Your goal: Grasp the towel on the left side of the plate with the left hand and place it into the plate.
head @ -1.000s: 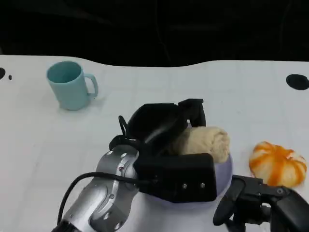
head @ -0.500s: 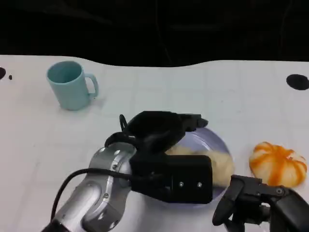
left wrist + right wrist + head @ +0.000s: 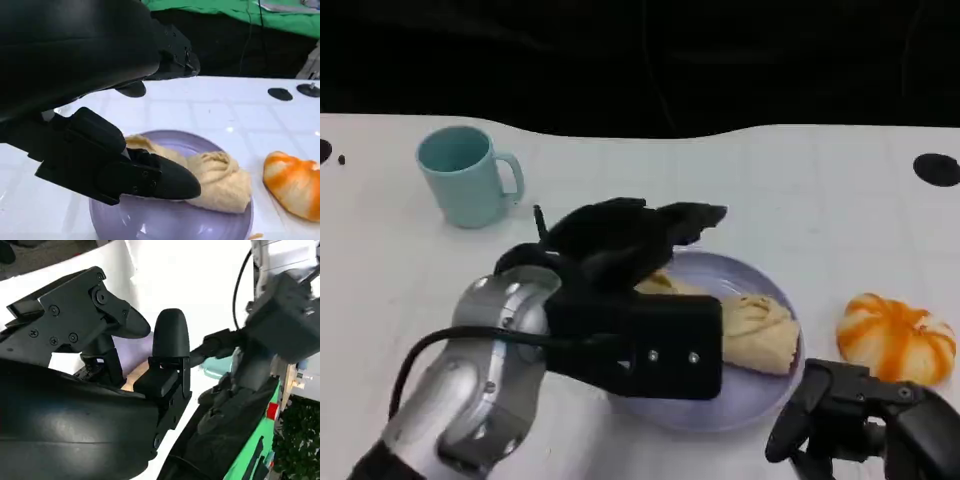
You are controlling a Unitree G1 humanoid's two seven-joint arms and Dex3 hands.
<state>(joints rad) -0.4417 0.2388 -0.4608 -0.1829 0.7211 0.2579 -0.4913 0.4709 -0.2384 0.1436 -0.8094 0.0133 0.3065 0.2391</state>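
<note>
The beige towel (image 3: 760, 330) lies loosely rolled inside the lilac plate (image 3: 740, 412), across its width. My left hand (image 3: 620, 235) hovers over the plate's left rim with its fingers spread and nothing in them. In the left wrist view the towel (image 3: 220, 181) rests on the plate (image 3: 165, 226), just beyond the lower fingertip of my left hand (image 3: 100, 65). My right hand (image 3: 865, 420) hovers near the table's front edge, right of the plate, fingers closed and holding nothing; it also shows in the right wrist view (image 3: 100, 390).
A teal mug (image 3: 465, 175) stands at the back left. An orange-and-white striped pumpkin-shaped object (image 3: 895, 338) sits right of the plate, close to my right hand. A black disc (image 3: 935, 168) lies at the far right.
My left hand has let go of the towel and moved a little up and to the left. The towel has dropped onto the plate and loosened. The right hand stays where it was.
</note>
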